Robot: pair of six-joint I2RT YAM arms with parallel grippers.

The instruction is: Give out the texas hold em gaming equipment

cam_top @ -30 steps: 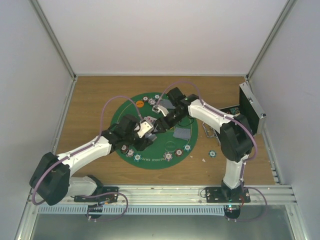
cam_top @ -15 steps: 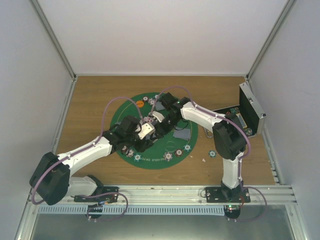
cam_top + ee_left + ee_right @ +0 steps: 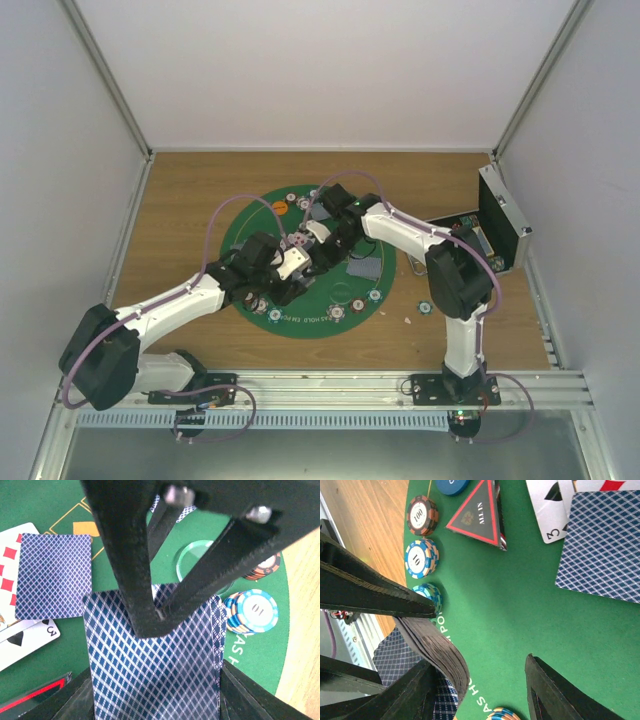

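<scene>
A deck of blue-backed playing cards (image 3: pixel 155 670) is clamped between the fingers of my left gripper (image 3: pixel 156 696), above the green mat (image 3: pixel 250 222). From above, my right gripper (image 3: pixel 318 250) reaches down onto the deck's top card, and a dark finger (image 3: pixel 142 605) presses on it. In the right wrist view the bent deck edge (image 3: pixel 437 652) lies against one finger, while the right gripper (image 3: pixel 479 662) has its jaws apart with green felt between them. Chip stacks (image 3: pixel 421 558) and a dark triangular marker (image 3: pixel 477 512) sit near the mat's rim.
Several face-down cards (image 3: pixel 54 575) and face-up cards (image 3: pixel 20 637) lie on the felt. More chip stacks (image 3: pixel 257 611) line the mat's edge. The open silver case (image 3: pixel 500 215) stands at the right. A loose chip (image 3: pixel 424 307) lies on the wood.
My right arm has lowered its gripper onto the deck held by the left gripper, with its jaws narrowing. The left arm has stayed put.
</scene>
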